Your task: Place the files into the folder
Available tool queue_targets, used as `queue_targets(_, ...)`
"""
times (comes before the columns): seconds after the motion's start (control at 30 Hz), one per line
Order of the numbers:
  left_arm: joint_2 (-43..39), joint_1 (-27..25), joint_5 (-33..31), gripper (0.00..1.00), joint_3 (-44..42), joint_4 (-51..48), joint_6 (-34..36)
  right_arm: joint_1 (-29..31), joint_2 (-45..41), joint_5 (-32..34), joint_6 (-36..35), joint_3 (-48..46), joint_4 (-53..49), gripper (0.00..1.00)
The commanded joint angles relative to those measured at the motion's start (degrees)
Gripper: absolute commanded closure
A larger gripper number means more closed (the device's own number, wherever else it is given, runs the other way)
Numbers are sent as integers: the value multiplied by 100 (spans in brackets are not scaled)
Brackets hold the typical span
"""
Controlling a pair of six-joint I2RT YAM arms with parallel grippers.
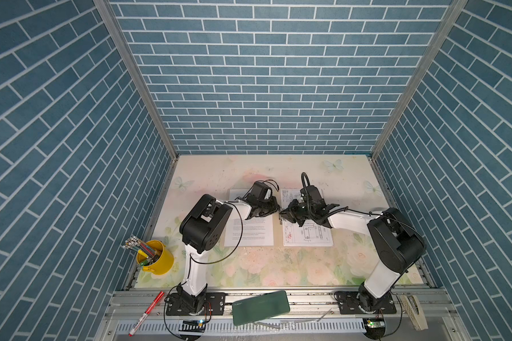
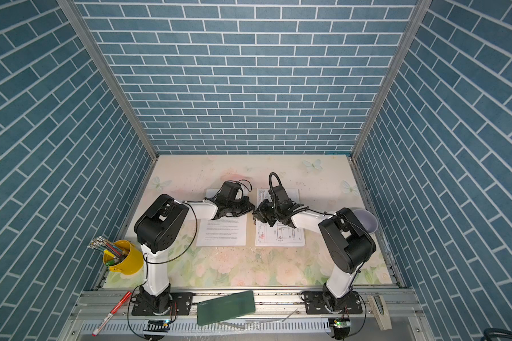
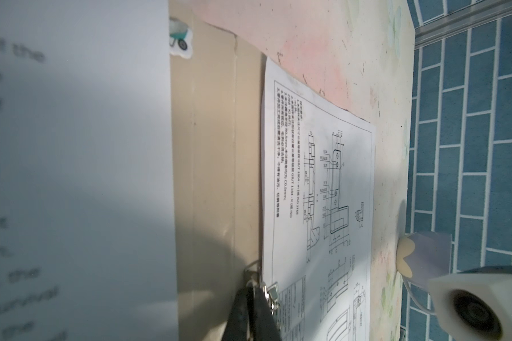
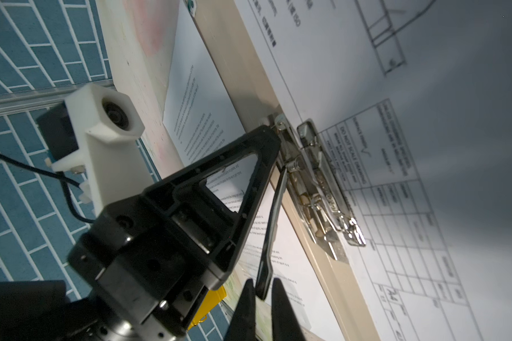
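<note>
Two sheets (image 1: pixel 250 234) (image 1: pixel 317 239), one folder (image 3: pixel 213 147), one yellow cup (image 1: pixel 157 259), one marker (image 1: pixel 147 313), one green case (image 1: pixel 260 307)

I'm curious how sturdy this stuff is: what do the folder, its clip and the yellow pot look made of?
Folder: likely cardboard, matte beige, with pressed crease lines.
Clip: metal, shiny and silvery, with bright glints and a coil spring.
Pot: glossy yellow with a thin rim, perhaps painted metal; plastic cannot be ruled out.
</note>
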Motion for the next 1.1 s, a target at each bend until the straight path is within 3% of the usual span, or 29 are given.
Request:
queue_targets(0.0, 60, 0, -162, 91, -163, -144, 108, 27, 97, -29, 193, -21, 116, 88)
queue_targets(0.5, 86, 19, -145, 91, -67, -252, 219, 29, 92, 134, 81, -571, 356, 100)
queue_targets(1.07, 157, 28, -86, 91, -5, -354, 369, 27, 488, 215, -183, -1084, 863, 100)
